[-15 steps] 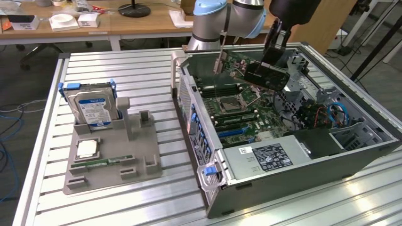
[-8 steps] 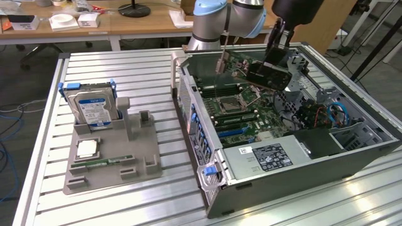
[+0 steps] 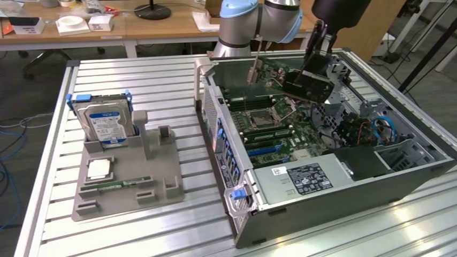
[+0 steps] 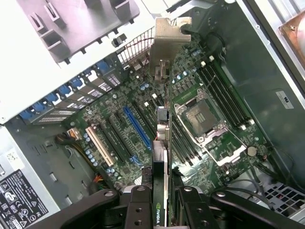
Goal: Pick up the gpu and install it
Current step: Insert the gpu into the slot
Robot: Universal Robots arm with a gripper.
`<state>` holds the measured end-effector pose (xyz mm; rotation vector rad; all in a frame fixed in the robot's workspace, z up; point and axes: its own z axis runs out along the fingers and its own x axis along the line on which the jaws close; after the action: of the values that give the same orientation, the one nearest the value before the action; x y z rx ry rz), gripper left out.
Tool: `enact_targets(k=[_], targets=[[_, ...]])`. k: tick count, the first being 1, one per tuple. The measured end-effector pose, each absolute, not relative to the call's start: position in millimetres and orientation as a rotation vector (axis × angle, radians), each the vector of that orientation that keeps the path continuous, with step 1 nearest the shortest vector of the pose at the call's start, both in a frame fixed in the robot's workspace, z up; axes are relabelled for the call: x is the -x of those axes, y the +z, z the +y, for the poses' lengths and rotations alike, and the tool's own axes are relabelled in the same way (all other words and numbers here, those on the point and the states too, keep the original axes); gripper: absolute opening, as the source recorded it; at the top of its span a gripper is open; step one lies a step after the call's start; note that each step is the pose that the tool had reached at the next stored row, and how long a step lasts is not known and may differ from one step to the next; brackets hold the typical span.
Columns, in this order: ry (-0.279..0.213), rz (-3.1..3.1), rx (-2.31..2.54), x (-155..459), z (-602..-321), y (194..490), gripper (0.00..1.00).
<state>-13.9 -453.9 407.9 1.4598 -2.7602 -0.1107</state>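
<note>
On the slatted counter (image 3: 143, 75) an opened computer case (image 3: 343, 206) is set; the gpu (image 3: 309, 85) is already lifted, clamped between the fingers (image 4: 138, 207) (seen edge-on from the wrist) and held above the motherboard (image 3: 268, 134); seating it in a slot is left.

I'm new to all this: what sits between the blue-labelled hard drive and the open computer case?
In the exterior view: the grey holder's upright posts, then a bare strip of the slatted table up to the case.
</note>
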Motion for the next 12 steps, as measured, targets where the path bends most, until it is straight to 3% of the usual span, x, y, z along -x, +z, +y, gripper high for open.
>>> enact_targets(k=[12], targets=[[-0.11,-2.738,-1.498,6.3,-453.9,407.9,0.26]])
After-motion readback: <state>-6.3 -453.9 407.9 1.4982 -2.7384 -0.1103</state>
